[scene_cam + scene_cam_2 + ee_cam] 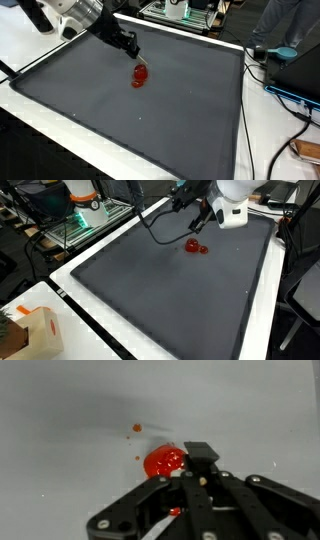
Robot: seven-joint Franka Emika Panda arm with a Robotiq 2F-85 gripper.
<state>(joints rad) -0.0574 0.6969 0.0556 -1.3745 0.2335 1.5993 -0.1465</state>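
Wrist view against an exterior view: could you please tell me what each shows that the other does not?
Only the wrist view shows tiny red specks beside the red object. Only an exterior view shows the whole grey mat, the robot arm and a cardboard box. Both show the claw close to the red object; contact is unclear.

**A:** Where's the arm (pixel 85 15) at here?

**B:** It comes in from the top-left corner. The gripper (pixel 131 50) is angled down just above a small red object (pixel 139 76), but I can't tell if they touch. The object lies on a dark grey mat (pixel 150 125) covering the white table (pixel 40 108).

**A:** Anything off to the side?

**B:** Cables (pixel 262 75) run along the mat's right edge, and there's blue-grey cloth (pixel 285 20) at the top right.
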